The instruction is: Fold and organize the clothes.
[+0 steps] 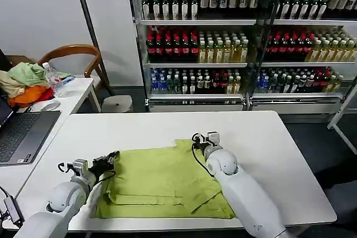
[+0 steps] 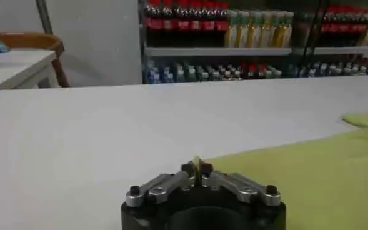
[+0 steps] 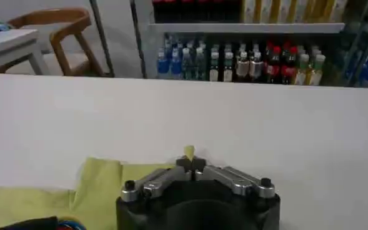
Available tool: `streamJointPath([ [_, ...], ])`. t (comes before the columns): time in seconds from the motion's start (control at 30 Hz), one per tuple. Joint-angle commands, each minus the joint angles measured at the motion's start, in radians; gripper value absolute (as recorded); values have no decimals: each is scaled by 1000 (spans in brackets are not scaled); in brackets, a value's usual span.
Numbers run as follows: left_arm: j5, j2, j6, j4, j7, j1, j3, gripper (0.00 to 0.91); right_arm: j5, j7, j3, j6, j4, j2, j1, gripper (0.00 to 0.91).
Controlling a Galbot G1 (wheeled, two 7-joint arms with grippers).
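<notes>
Since the T-shirt (image 1: pixel 162 185) is soft, light cloth, lying partly folded low and centre in the head view, corners and hems look the best holds. Left gripper (image 2: pixel 197 170) and right gripper (image 3: pixel 190 162) each pinch a sliver of fabric between closed fingers. No writing is legible.

Both arms reach forward and low; the left gripper (image 1: pixel 113 157) and the right gripper (image 1: pixel 202 137) are each pinched closed.
</notes>
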Motion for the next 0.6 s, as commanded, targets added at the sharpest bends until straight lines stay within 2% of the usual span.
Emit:
streamJointPath([
  [0.03,-17,4,-13,-40,6,22,-22,40,18,6,7,5,152,-49,-48,0],
  [0.3,-36,30,-29,-228,5,166,-110,40,63,27,37,-11,378,-122,-147,0],
  [0.6,-25,22,-46,-349,2,348,-216,40,32,21,101,-10,578,-192,-356,0],
])
